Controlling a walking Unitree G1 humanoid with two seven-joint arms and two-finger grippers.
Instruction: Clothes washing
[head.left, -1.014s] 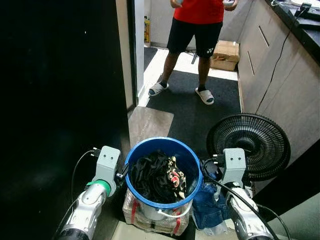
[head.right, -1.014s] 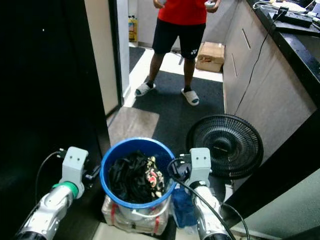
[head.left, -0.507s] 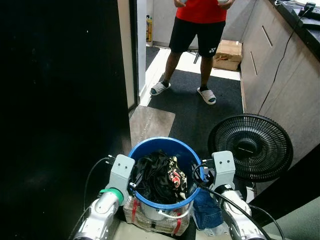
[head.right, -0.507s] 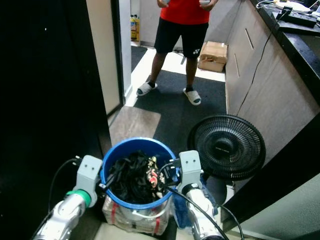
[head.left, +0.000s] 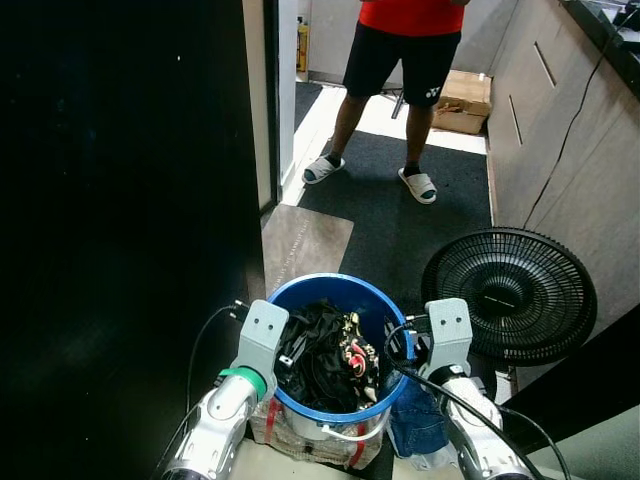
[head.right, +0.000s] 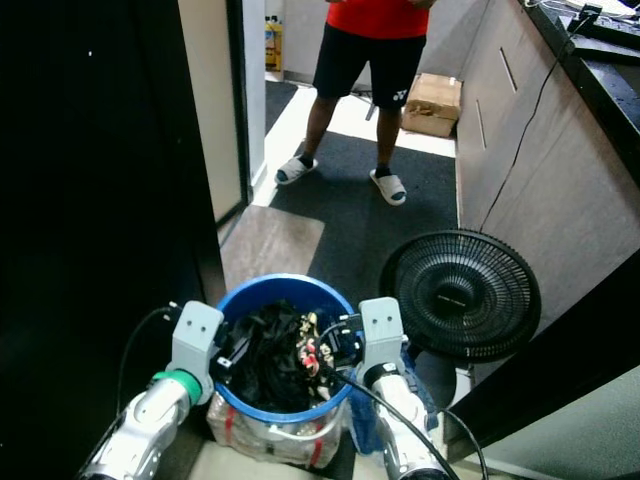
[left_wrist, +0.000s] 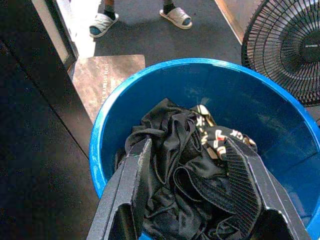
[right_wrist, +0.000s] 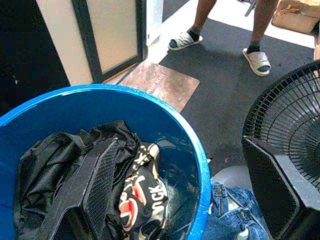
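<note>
A blue bucket (head.left: 330, 283) holds crumpled black clothes (head.left: 318, 352) and a piece printed in red and white (head.left: 357, 357). My left gripper (left_wrist: 189, 145) is open at the bucket's left rim, both fingers reaching inside just above the black clothes (left_wrist: 175, 170). My right gripper (right_wrist: 180, 142) is open and straddles the right rim. One of its fingers (right_wrist: 97, 175) is inside the bucket. The other finger (right_wrist: 280, 175) is outside, on the fan's side. Nothing is held.
The bucket stands on a clear bag with red straps (head.left: 300, 435). Blue jeans (head.left: 415, 420) lie beside it, and a black floor fan (head.left: 508, 295) stands on the right. A person (head.left: 405, 60) stands ahead on the dark mat, near a cardboard box (head.left: 466, 100). A dark wall (head.left: 120, 200) fills the left and cabinets (head.left: 580, 150) line the right.
My left arm has swung right from beside the bucket, and its fingers now reach over the rim. The right gripper has closed in on the right rim. The camera has shifted slightly.
</note>
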